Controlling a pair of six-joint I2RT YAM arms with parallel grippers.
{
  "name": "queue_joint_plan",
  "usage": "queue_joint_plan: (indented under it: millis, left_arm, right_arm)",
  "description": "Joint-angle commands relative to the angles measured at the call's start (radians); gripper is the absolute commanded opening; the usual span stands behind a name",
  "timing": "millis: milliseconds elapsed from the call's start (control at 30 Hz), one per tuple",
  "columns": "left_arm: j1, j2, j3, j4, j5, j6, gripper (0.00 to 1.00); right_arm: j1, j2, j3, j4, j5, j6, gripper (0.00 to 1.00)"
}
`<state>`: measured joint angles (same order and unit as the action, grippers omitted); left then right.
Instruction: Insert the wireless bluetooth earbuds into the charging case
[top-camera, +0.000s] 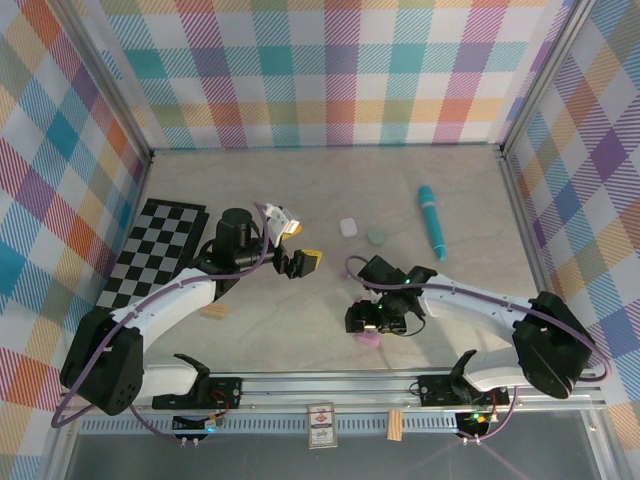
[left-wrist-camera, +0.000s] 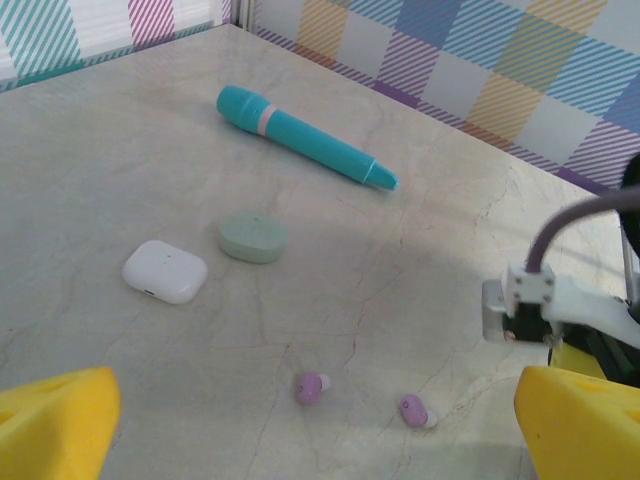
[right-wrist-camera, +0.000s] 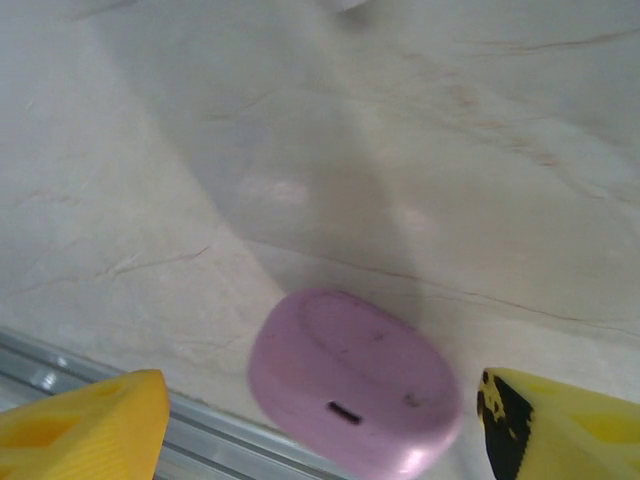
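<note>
On the bench, a pink case lay inside the spread right pincer — the left pincer, also spread, hung near two pink earbuds.

My arms are white shells with black joints, and a purple cable trails along each. My left claw and right claw carry blocky yellow fingers.

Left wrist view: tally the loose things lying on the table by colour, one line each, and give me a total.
pink-purple earbuds: 2
white case: 1
pale green case: 1
teal cylinder: 1
Total: 5
</note>
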<state>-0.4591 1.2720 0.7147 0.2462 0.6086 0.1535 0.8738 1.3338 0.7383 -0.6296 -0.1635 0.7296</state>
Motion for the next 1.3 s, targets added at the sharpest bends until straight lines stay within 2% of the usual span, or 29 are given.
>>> queue_joint_plan:
  millis: [0,233,333,733,933,1067,1167,1267]
  left_arm:
    - [0.008,-0.020,-0.010,0.022,0.013,0.007,1.00]
    - [0.008,-0.026,-0.009,0.022,0.013,0.001,1.00]
    - [0.008,-0.026,-0.007,0.021,0.014,-0.002,1.00]
    - [0.008,-0.014,0.003,0.027,0.015,-0.004,1.00]
    - [0.008,-0.030,-0.010,0.046,0.040,0.001,1.00]
    - [0.008,-0.038,0.012,0.021,0.189,0.003,1.00]
    - [0.004,-0.017,0.073,-0.087,0.360,-0.011,1.00]
    - [-0.020,-0.025,0.141,-0.267,0.469,0.041,1.00]
  right_arm:
    - [0.052,0.034,-0.011,0.033,0.035,-0.075,0.81]
    - [0.103,0.056,-0.017,0.024,0.069,-0.091,0.79]
    - [0.112,0.053,-0.019,0.010,0.096,-0.078,0.73]
    - [0.122,0.032,-0.036,-0.031,0.139,-0.041,0.32]
    - [0.115,-0.035,0.004,-0.055,0.118,-0.158,0.12]
    - [0.090,-0.166,0.033,-0.009,-0.020,-0.352,0.10]
    - [0.057,-0.243,0.089,-0.036,-0.098,-0.519,0.09]
    - [0.017,-0.265,0.165,-0.082,-0.150,-0.665,0.09]
